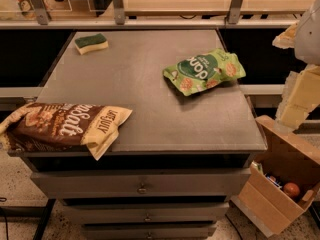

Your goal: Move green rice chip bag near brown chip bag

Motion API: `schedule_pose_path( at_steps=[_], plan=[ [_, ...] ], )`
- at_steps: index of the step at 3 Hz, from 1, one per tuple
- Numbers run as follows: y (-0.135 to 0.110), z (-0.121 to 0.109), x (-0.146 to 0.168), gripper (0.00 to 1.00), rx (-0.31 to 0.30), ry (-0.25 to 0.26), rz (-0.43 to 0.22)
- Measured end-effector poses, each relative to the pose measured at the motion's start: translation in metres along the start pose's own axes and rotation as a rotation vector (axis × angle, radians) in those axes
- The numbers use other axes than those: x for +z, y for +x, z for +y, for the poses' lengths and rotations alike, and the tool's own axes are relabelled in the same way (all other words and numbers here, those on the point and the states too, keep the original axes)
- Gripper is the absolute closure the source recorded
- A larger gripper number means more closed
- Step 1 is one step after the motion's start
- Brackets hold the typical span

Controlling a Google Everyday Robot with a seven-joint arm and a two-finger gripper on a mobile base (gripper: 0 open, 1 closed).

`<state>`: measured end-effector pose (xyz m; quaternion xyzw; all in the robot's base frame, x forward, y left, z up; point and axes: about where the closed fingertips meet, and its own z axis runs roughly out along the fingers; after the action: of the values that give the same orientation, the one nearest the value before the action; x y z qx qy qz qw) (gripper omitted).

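Observation:
The green rice chip bag lies flat on the right part of the grey cabinet top. The brown chip bag with cream-yellow ends lies at the front left corner and hangs partly over the left edge. My gripper and cream-coloured arm show at the far right edge of the view. The gripper is off the cabinet top, to the right of the green bag and apart from it, and holds nothing that I can see.
A green-and-yellow sponge sits at the back left of the top. A metal rail with posts runs behind it. An open cardboard box with small items stands on the floor at the right. Drawers are below.

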<state>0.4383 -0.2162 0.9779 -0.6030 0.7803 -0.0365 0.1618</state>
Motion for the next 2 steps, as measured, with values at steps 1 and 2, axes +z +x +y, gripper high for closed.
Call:
schedule_pose_path(
  at_steps=[1,2],
  plan=[
    [0.0,0.0,0.0,0.0,0.0,0.0,0.0],
    [-0.012,-0.016,0.002,0.0,-0.042,0.034,0.02]
  ],
)
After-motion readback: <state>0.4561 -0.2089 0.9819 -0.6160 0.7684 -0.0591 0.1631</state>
